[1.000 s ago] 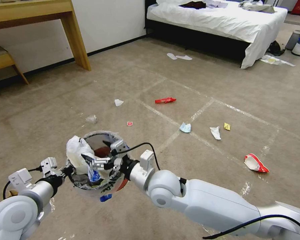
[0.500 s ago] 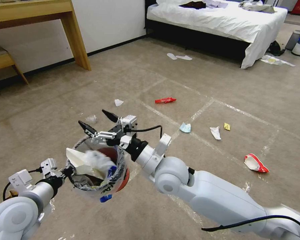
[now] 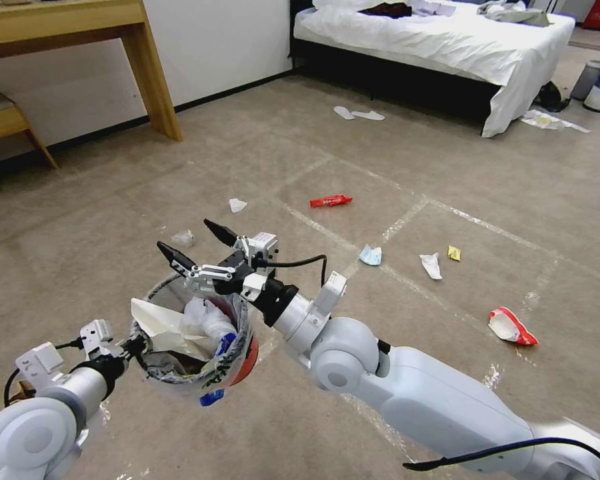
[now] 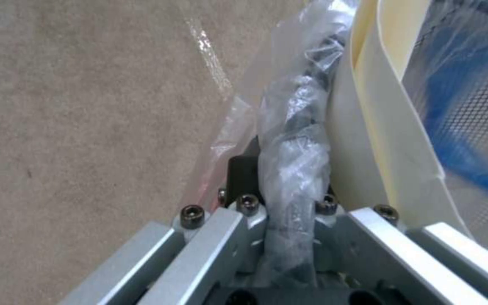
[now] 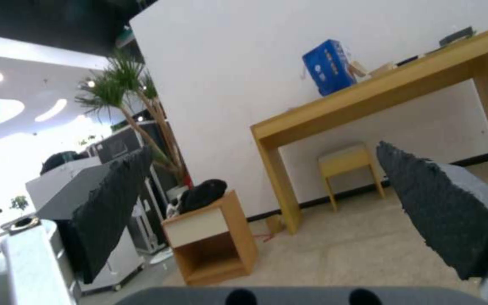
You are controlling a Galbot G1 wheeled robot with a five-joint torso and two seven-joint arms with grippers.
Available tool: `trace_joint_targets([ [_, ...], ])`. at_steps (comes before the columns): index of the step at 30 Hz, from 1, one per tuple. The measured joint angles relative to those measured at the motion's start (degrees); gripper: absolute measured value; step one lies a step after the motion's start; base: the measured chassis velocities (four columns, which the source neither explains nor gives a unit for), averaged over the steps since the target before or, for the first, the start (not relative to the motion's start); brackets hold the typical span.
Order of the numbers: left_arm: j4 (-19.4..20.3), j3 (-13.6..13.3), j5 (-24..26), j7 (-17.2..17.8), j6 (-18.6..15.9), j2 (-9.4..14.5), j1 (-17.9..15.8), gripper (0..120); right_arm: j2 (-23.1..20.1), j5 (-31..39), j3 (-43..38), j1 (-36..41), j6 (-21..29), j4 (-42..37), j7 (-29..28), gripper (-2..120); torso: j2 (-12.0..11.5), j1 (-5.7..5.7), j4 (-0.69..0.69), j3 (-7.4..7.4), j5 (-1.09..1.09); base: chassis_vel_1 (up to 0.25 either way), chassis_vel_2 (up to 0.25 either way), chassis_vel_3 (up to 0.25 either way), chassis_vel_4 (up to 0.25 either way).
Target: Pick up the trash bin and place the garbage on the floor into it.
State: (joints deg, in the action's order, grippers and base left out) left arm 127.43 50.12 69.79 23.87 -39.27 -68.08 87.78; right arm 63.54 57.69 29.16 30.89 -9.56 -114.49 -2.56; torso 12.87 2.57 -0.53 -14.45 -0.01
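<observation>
The left gripper point(image 3: 132, 345) clamps its jaws on the bagged rim of the trash bin point(image 3: 193, 347), held above the floor point(image 3: 447, 180) at the head view's 7 o'clock. The right gripper point(image 3: 192, 245), jaws wide and empty, hovers over the bin's far rim. Crumpled papers point(image 3: 180, 320) partly fill the bin; a red wrapper point(image 3: 331, 200) lies toward 12 o'clock.

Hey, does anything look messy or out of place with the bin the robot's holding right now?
Yes. The trash bin, held at its rim by the left gripper, still has room inside, but white paper sticks above the rim. The right gripper is open just above it.
</observation>
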Motion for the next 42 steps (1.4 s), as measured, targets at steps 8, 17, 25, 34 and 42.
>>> trace_joint_targets([
  [8, 0.0, -0.2, -0.3, 0.0, 0.0, -0.2, 0.0, 1, -0.3, 0.0, -1.3, 0.7, -0.6, -0.3, 0.6, 100, 0.0, 0.0, 0.0, 0.0, 0.0, 0.0, 0.0, 0.0, 0.0],
  [17, 0.2, 0.2, -0.4, -0.1, 0.0, -0.2, 0.4, 1, -1.4, -0.2, -6.1, 2.6, -1.0, -0.2, 0.9, 100, 0.0, 0.0, 0.01, 0.0, 0.01, 0.0, 0.0, 0.0, 0.0],
  [25, 0.9, 0.9, -3.3, -1.1, 0.6, -1.5, 0.5, 1, -6.1, -15.3, -30.1, 16.2, 0.6, -1.5, -3.4, 100, 0.0, 0.0, -0.01, 0.0, 0.02, 0.0, 0.0, 0.0, 0.0],
  [34, 1.1, 1.5, -7.3, -2.5, 1.5, -2.9, 1.5, 1, -6.2, -31.8, -50.3, 32.6, -6.6, -2.0, -2.8, 100, 0.0, 0.0, 0.01, 0.0, 0.01, 0.0, 0.0, 0.0, 0.0],
  [42, 1.4, 1.9, -10.7, -3.7, 2.6, -4.9, 1.6, 1, 1.9, -39.3, -60.4, 46.4, -11.5, -3.1, -3.1, 100, 0.0, -0.01, 0.0, 0.01, 0.01, 0.0, 0.0, 0.0, 0.0],
])
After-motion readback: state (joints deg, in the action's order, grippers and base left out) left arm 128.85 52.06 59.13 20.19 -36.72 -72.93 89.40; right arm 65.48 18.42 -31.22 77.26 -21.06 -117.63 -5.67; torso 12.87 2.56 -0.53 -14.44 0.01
